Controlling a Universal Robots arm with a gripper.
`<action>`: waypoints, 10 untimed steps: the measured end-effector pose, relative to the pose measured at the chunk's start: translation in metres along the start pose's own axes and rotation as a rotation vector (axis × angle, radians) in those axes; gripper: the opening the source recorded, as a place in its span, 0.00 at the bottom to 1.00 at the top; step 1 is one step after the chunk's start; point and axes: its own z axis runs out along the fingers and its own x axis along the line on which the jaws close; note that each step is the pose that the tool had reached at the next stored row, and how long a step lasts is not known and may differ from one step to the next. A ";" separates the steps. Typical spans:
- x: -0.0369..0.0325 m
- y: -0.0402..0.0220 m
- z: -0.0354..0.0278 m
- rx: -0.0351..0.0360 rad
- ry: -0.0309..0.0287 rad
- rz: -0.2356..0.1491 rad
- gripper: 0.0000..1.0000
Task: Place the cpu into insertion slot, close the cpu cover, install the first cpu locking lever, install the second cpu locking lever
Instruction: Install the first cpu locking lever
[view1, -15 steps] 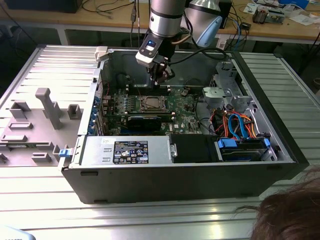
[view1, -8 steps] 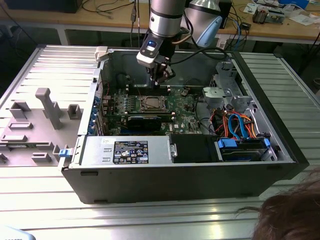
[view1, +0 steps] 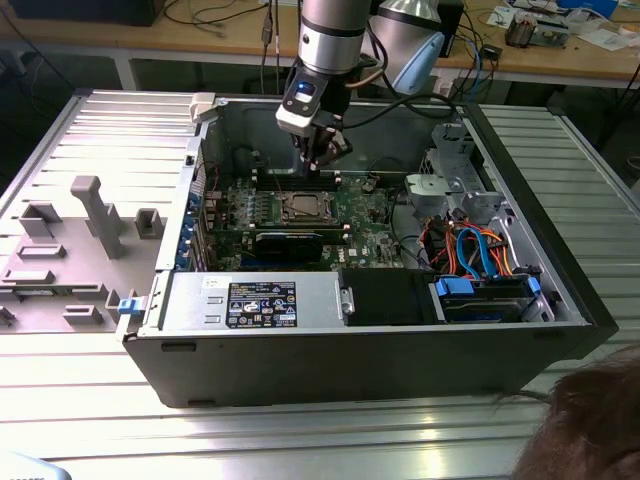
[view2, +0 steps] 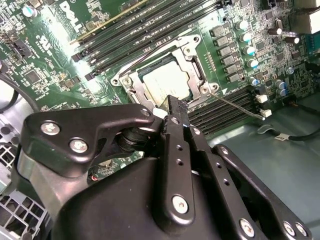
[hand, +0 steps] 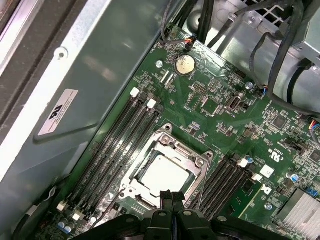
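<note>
The cpu (hand: 162, 174), a thin square chip with a pale silvery face, lies flat inside the insertion slot (view1: 305, 207), the square metal-rimmed socket in the middle of the green circuit board (hand: 220, 115). The cpu cover (hand: 200, 160), a thin silvery frame with a square window, appears to be folded down around the chip, whose face shows through the window.

From one corner of the socket a thin steel wire lever (view2: 235, 104) runs out slantwise across the neighbouring long black memory slots (view2: 220, 112). Its long axis points away from the socket, and to my eye it is not latched. I cannot tell how the other lever stands.

The black claw (hand: 172, 196) has its two fingers pressed together with nothing between them. In both wrist views its tip sits at the socket's near edge, with the chip just beyond the fingertips. In the exterior view the claw (view1: 322, 158) hangs over the board, and the socket shows below the claw's tip in that picture, a little toward the exterior view's left.

The board sits in an open dark computer case (view1: 350, 350), which lies on a ribbed metal bench (view1: 300, 430).
</note>
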 end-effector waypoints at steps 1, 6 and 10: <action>0.0000 0.0000 0.0000 0.0000 -0.0005 -0.006 0.11; 0.0000 0.0000 0.0000 0.0000 -0.0022 -0.026 0.11; 0.0000 0.0000 0.0000 -0.0001 -0.0038 -0.045 0.11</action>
